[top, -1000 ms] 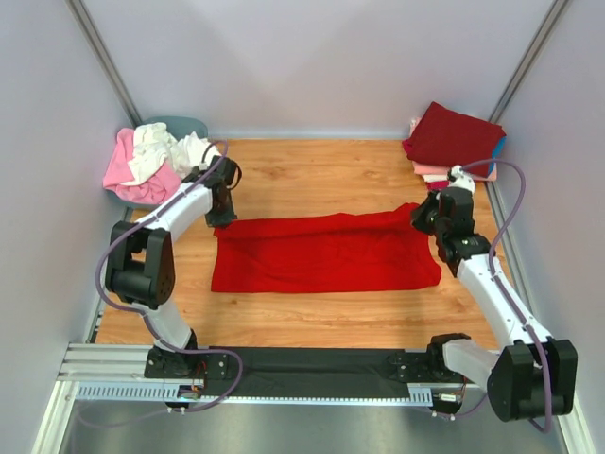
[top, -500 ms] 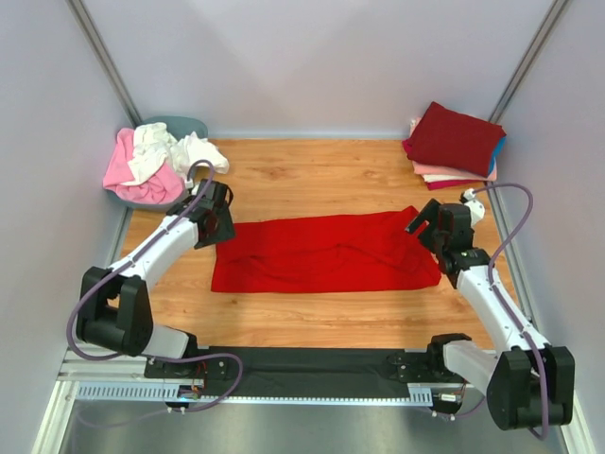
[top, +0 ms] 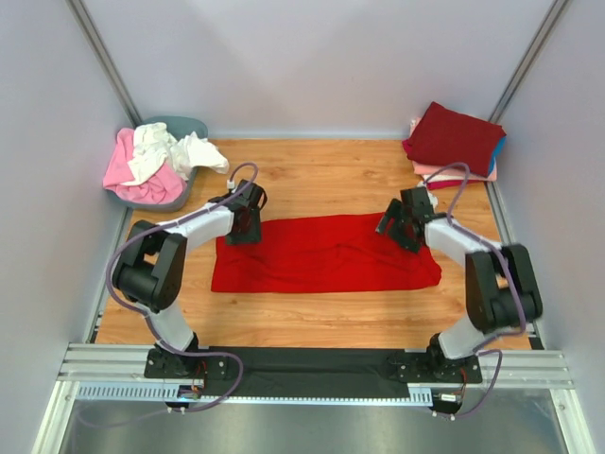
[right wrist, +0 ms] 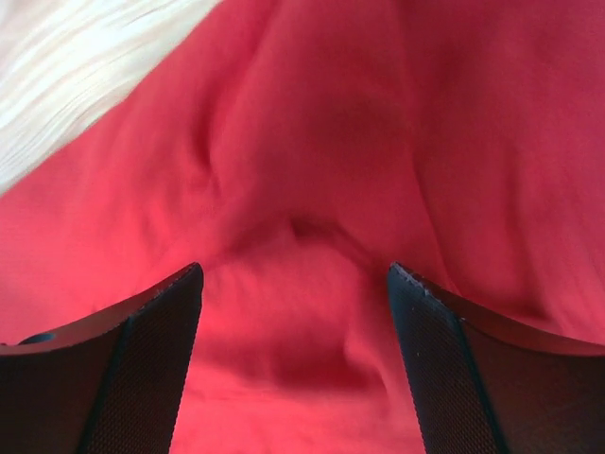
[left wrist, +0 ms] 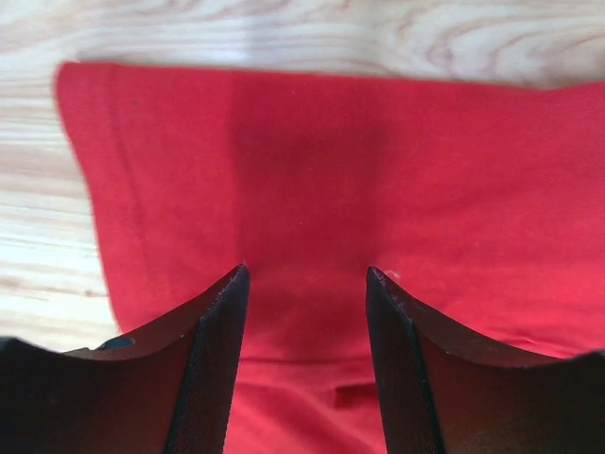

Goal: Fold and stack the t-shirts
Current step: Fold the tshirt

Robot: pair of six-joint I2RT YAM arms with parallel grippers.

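Note:
A bright red t-shirt lies flat as a long folded strip across the middle of the wooden table. My left gripper hovers over its far left corner, open, with only red cloth showing between the black fingers. My right gripper is over the far right part of the shirt, open wide above wrinkled cloth, gripping nothing. More t-shirts lie folded in a stack at the back right, dark red on top, with pink and blue edges beneath.
A grey tub at the back left holds crumpled pink and white shirts spilling over its rim. Grey walls close in on three sides. Bare wood shows beyond the red shirt.
Both grippers have gone from shut to open, letting go of the red shirt's far corners. The left has slid right and the right has slid left, over the cloth.

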